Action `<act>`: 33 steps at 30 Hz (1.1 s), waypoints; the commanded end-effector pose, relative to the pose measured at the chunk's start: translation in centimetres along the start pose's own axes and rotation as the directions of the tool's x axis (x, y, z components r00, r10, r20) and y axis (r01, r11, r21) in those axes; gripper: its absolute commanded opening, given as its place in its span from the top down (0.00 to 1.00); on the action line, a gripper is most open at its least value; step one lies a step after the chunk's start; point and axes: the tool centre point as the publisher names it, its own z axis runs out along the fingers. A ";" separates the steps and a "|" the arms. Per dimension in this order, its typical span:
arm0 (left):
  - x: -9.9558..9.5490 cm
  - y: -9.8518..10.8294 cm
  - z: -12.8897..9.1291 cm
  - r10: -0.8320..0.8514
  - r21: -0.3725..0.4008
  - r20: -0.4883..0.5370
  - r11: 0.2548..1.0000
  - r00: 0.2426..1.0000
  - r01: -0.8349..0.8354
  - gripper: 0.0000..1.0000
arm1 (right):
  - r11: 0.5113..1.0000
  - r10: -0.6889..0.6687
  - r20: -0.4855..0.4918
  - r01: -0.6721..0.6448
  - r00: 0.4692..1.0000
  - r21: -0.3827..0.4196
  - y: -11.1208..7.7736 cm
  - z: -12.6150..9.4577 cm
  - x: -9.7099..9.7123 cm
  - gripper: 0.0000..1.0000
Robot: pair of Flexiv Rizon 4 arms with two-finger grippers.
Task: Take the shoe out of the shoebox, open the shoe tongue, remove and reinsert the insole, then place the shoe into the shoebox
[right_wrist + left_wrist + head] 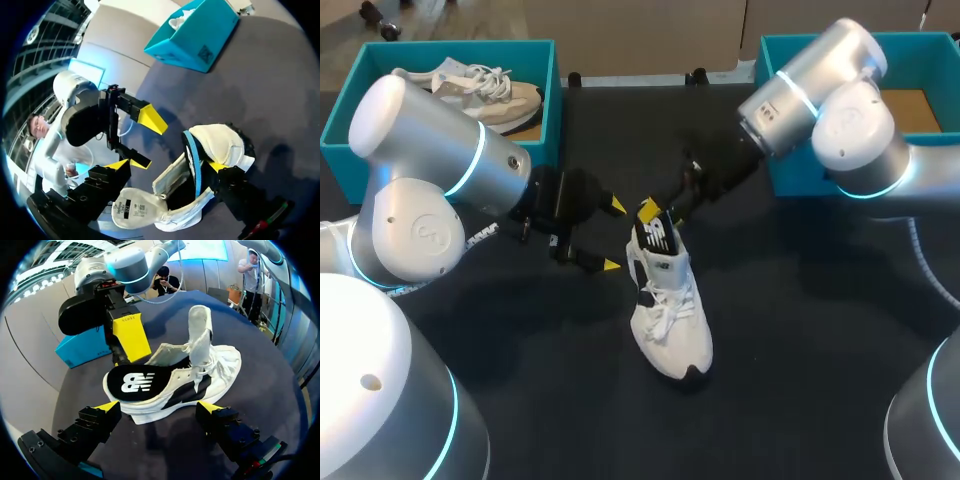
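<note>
Nearest the lens, left arm (420, 200) comes in from 9 o'clock over a black table (800, 380), its left gripper (613, 236) spread wide just beside the white shoe (670, 320), which lies mid-table, toe toward 6 o'clock. At the heel the right gripper (168, 165) straddles it, fingers wide; a black insole (135, 382) stands up from the opening, contact unclear. Behind, the right arm (850, 120) masks part of the teal shoebox (920, 42) at 2 o'clock; a second box (552, 90) at 10 o'clock holds 1 tan shoe (485, 95). Dark tabletop runs on past the toe.
</note>
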 end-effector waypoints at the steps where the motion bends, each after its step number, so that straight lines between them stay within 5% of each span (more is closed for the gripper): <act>1: 0.0 -0.1 0.0 -0.001 -0.006 0.000 1.000 1.000 0.001 0.00 | 1.000 0.002 0.021 -0.002 1.000 -0.010 -0.3 -0.6 0.9 0.02; 29: 0.0 -0.1 0.0 -0.001 -0.006 0.000 1.000 1.000 0.001 0.00 | 0.983 -0.078 0.092 0.092 0.993 -0.160 1.6 -5.5 1.7 0.02; 31: 0.0 -0.1 0.0 -0.001 -0.006 0.000 1.000 1.000 0.001 0.00 | 0.977 -0.094 0.107 0.112 0.990 -0.180 1.7 -5.8 1.8 0.08; 33: 0.0 -0.1 0.0 -0.001 -0.006 0.000 1.000 1.000 0.001 0.00 | 0.977 -0.094 0.107 0.112 0.990 -0.180 1.7 -5.8 1.8 0.01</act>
